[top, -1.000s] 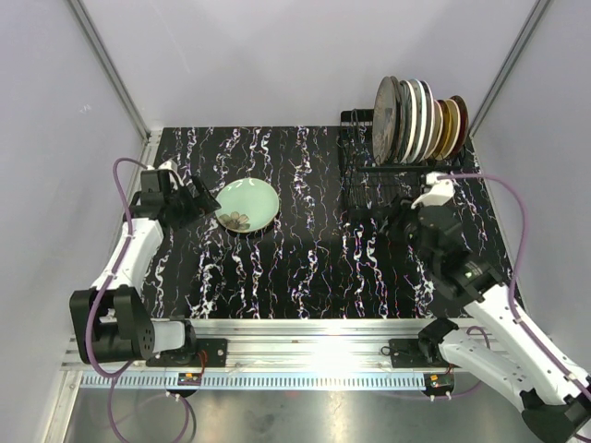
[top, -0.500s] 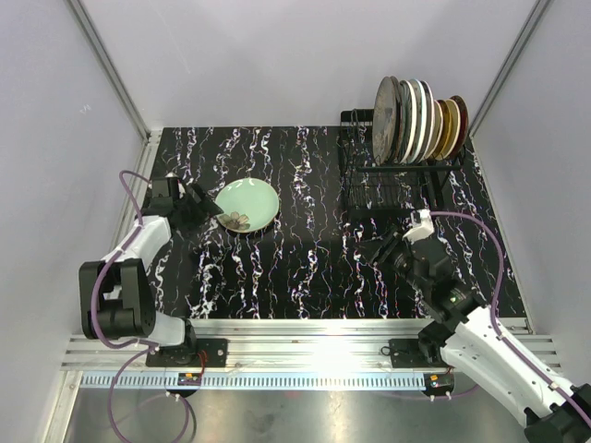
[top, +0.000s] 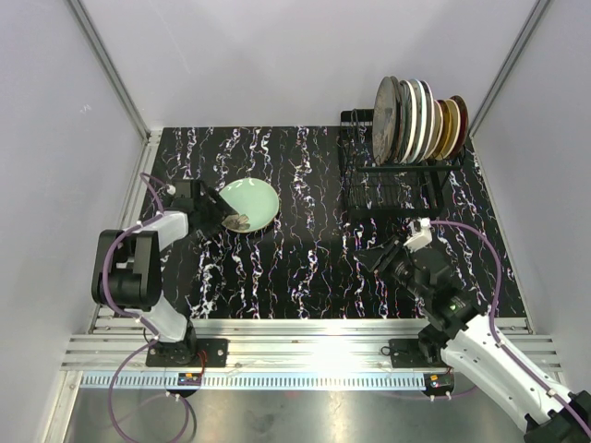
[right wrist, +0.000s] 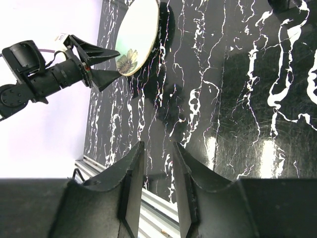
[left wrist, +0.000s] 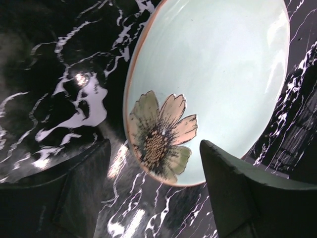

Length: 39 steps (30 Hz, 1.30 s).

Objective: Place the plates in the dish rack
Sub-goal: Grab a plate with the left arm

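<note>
A pale green round ceramic plate with a painted flower [top: 247, 204] is seen lying flat on the black white-veined marble-patterned counter [top: 305, 268], towards its left side; the flower is placed at the plate's near-left edge. The left end effector [top: 209, 211] is held low just beside that edge; in the left wrist view its two dark fingers [left wrist: 74, 191] are spread wide, one to either side of the flowered part of the rim, and nothing is gripped between them; whether either finger touches the plate cannot be told.

The black wire rectangular dish rack [top: 397, 180] is set at the far right corner of the counter, well apart from the green plate; a row of round ceramic plates [top: 420, 118] is stood upright on edge in its far half, packed close together, with grey-brown ones on the left, black-striped white ones in the middle and brown ones on the right; the near half of the rack is seen to hold only bare prongs.

The right end effector [top: 374, 259] is held over the counter on the near side of the rack, pointed towards the left; in the right wrist view its fingers [right wrist: 130, 188] are parted by only a narrow gap, and nothing is held in them.
</note>
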{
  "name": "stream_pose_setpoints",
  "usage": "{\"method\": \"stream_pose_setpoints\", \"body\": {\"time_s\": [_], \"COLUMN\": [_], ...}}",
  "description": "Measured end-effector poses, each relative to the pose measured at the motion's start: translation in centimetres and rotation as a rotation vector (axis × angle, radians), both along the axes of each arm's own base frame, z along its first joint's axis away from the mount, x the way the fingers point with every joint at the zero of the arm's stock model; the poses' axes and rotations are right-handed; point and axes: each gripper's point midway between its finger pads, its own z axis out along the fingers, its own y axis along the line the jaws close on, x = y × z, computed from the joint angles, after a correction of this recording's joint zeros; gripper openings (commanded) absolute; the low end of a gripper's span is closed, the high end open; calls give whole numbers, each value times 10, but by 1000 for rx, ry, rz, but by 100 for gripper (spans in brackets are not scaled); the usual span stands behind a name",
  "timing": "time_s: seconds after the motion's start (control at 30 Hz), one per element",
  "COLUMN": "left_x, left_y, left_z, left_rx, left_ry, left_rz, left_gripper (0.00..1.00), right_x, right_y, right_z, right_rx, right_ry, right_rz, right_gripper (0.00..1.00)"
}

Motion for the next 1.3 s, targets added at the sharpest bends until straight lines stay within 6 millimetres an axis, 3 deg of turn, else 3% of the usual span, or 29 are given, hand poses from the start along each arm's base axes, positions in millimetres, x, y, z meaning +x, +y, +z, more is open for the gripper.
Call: {"method": "stream_pose_setpoints", "body": {"time_s": [0.5,0.77,0.87,1.0,1.13,1.3], "left_x": [6,7,5,9,6,-3], "left_y": [-11,-13,-13,-16,-17,-10], "left_z": [-10,-17,-20,-16,-9,21], "left_rx": [-102,-123,-129,-156,-155,-103], "left_ry": [-45,-45,-38,-54,-68,-131], "left_rz": [90,102,106,109,101,84], "left_gripper": [49,27,13,1,0,0], "right_x": [5,5,5,5,5,4], "right_y": [3,3,3,3,3,2], "right_z": [-7,-6,-7,-8,-9,-6], "right_rx": [-30,-29,-31,-32,-35,-22], "right_ry": [23,20,24,25,30,30], "right_rz": [4,3,3,3,3,0], "right_gripper": [34,34,34,34,34,36]}}
